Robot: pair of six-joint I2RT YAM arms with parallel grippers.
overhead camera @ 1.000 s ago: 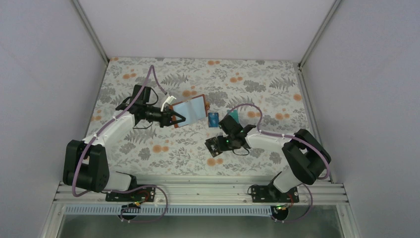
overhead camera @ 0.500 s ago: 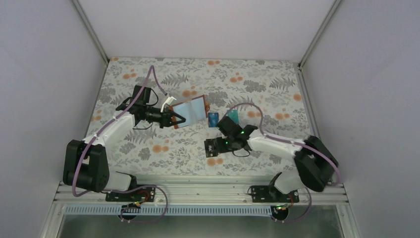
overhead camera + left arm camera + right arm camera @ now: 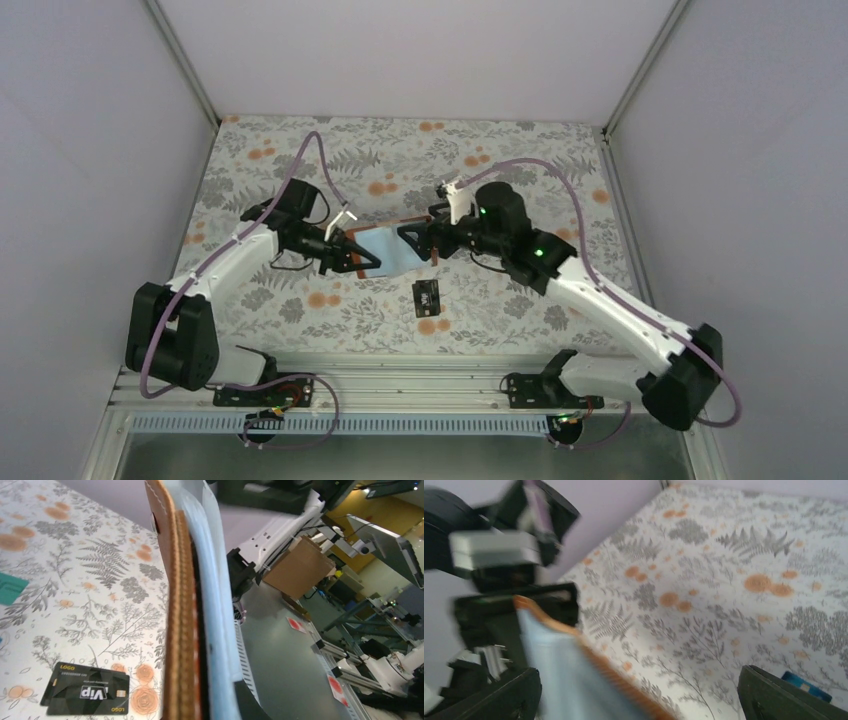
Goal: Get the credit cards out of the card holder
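The left claw (image 3: 350, 258) is closed tight on the left edge of the brown card holder (image 3: 388, 245), whose pale blue inside shows from above. The right claw (image 3: 414, 240) is spread wide at the holder's right edge and grips nothing. A black card (image 3: 427, 296) lies on the floral surface (image 3: 300, 170) near the holder. A teal card (image 3: 10, 587) and a blue card (image 3: 806, 686) also lie there.
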